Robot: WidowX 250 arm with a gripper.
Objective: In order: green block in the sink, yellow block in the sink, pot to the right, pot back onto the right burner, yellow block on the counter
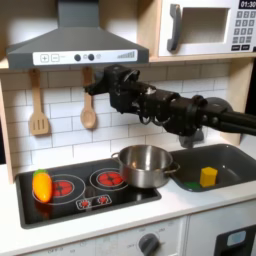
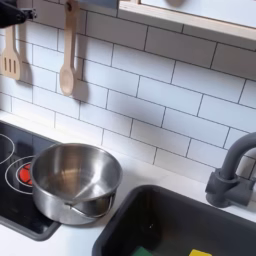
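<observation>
Hovering high near the tiled backsplash, the gripper (image 1: 103,82) sits at the far end of the black arm, up by the wooden spoon (image 1: 88,108) in the first exterior view; it is dark against dark, so I cannot tell whether it is spread or pinched, and nothing visibly hangs from it.

Below the gripper and toward the first exterior view's right, the pot (image 1: 146,163) stands upright and lidless beside the right burner (image 1: 108,178), its rim reaching the cooktop edge next to the sink (image 1: 232,160). Round body, no long axis; side handles at its left and right in the first exterior view.

Further right and lower from the gripper, the yellow block (image 1: 208,176) rests on the sink floor, well apart from the pot. A green patch at the bottom edge of the second exterior view, inside the basin, looks like the green block (image 2: 143,251), but it is mostly cut off.

Judged step: both blocks seem in the sink, so moving the pot right is likely next. That calls for a long descent, down and right.

Room: the bench (image 1: 190,205) strip between cooktop and sink is narrow, so the pot has little space. Faucet (image 2: 232,172) stands behind the sink. The orange toy (image 1: 41,185) lies down-left of the gripper, out of the way.
</observation>
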